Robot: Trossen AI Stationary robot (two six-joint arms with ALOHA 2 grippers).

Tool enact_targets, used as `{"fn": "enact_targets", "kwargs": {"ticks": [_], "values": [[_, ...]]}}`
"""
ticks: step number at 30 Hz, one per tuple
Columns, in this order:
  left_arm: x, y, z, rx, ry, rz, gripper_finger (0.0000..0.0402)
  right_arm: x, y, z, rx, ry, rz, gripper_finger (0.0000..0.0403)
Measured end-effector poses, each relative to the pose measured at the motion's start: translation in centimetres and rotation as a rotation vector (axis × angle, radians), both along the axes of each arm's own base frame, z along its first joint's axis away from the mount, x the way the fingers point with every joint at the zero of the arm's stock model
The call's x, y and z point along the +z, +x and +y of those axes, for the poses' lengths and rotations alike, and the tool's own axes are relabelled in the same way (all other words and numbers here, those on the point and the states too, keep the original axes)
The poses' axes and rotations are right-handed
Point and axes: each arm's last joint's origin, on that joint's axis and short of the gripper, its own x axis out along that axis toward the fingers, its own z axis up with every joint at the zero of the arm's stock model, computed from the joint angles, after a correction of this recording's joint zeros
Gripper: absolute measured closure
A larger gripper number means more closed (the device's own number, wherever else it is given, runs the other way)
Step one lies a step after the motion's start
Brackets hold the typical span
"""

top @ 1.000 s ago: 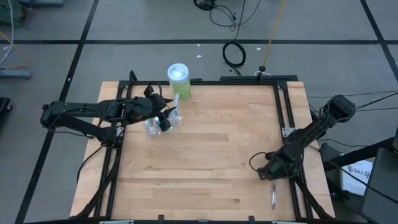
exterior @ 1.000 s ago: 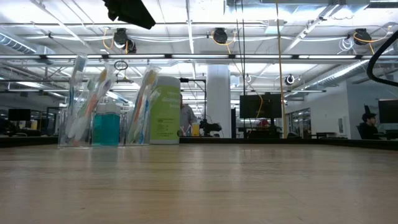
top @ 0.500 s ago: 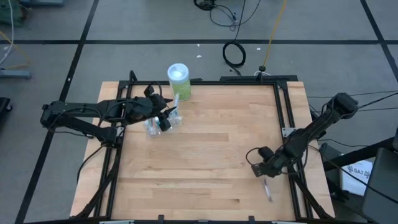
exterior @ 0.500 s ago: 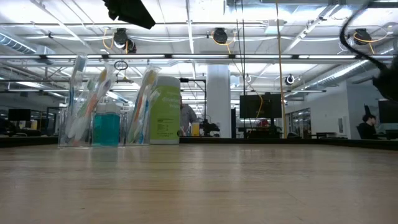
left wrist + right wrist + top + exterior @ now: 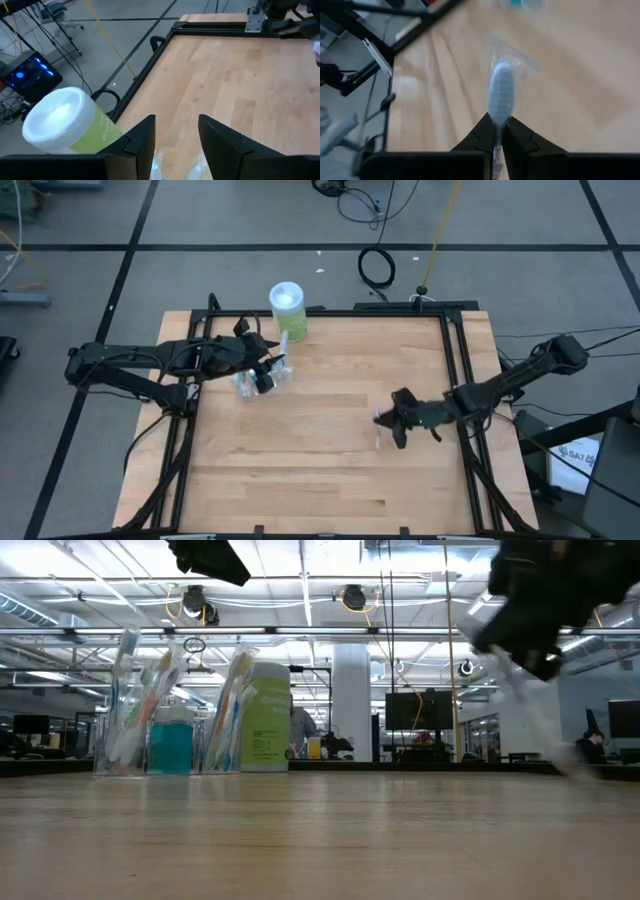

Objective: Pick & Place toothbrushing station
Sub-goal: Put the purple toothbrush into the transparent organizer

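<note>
Between the closed jaws of the right gripper (image 5: 496, 131) sits a pale toothbrush (image 5: 500, 95), its wrapped head sticking out well ahead of the fingertips. A second ago this brush lay flat on the table (image 5: 330, 460) near the front right corner, with the gripper low beside it; since then the jaws have shut on the handle, and the arm has lifted and swung it inward, so the right gripper (image 5: 398, 420) now hangs over the right-middle of the board. In the low view the brush (image 5: 530, 710) trails down from the raised gripper, clear of the wood.

Well apart from those jaws, across the table, stands the clear cup (image 5: 170, 715) with its bundle of toothbrushes and a bottle of teal-blue liquid, just beside the green container (image 5: 287, 308). The left gripper (image 5: 262, 370) has not moved: its jaws stand partly apart high above the cup, clear of it.

The pick looks done; what likely remains is carrying the brush to the cup and dropping it in.
</note>
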Motion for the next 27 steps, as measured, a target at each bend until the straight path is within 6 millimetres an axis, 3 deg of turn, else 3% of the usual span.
{"fn": "enact_targets", "kwargs": {"ticks": [8,13,20,27], "values": [[0.3,-0.5,0.0,-0.007,0.015,-0.004,0.0245,2.5,2.2,-3.4,0.029,-0.415,-0.240,0.0392],[0.3,-0.4,-0.1,-0.030,-0.080,-0.045,0.0245,3.8,2.7,-5.1,0.029,-0.589,-0.353,0.0392],[-1.4,2.8,-0.5,-0.149,-0.109,-0.013,0.0245,5.3,3.2,-7.6,0.099,-0.657,-0.527,0.0392],[-3.4,8.1,-0.5,-0.223,-0.039,-0.121,0.0245,6.1,5.5,-9.3,0.202,-0.661,-0.482,0.0392]]}}
